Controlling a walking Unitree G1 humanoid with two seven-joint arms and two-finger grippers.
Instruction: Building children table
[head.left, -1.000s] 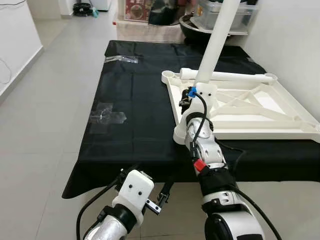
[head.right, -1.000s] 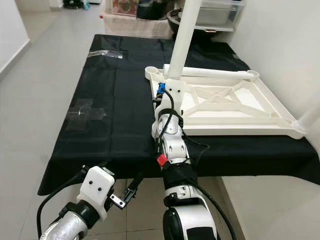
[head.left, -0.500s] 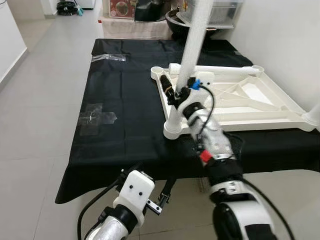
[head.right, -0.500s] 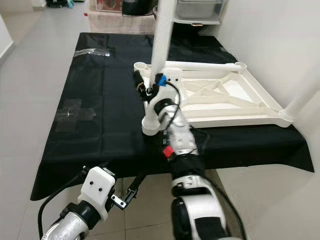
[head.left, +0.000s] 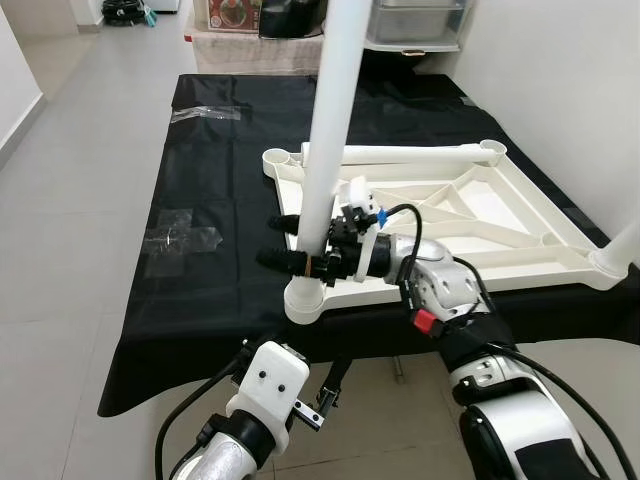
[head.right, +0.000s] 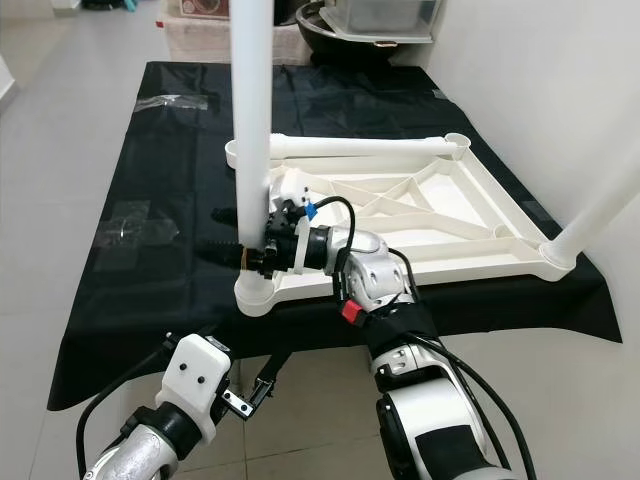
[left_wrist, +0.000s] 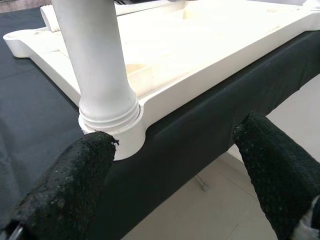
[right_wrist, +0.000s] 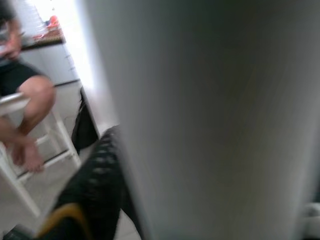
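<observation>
A white plastic children's tabletop (head.left: 530, 272) lies upside down on a table covered in black cloth (head.left: 230, 190). One white leg (head.left: 330, 110) stands upright in the near left corner socket (head.left: 303, 298). My right gripper (head.left: 268, 238) is shut on this leg just above the socket, its fingers pointing left across it; the right wrist view has the leg (right_wrist: 210, 100) right against one finger (right_wrist: 95, 175). A second leg (head.left: 622, 238) stands in the near right corner. A third leg (head.left: 400, 153) lies along the far rim. My left gripper (left_wrist: 165, 175) hangs open just off the near table edge, facing the near left socket.
Strips of clear tape (head.left: 180, 238) lie on the cloth at left and far left (head.left: 205, 113). Boxes and a plastic bin (head.left: 415, 18) crowd the far end. A white wall runs along the right. A person (right_wrist: 25, 100) sits on a white stool in the right wrist view.
My right wrist has turned so its fingers now point left across the leg, lower down near the socket. The leg went from leaning right to nearly upright. The head view has shifted.
</observation>
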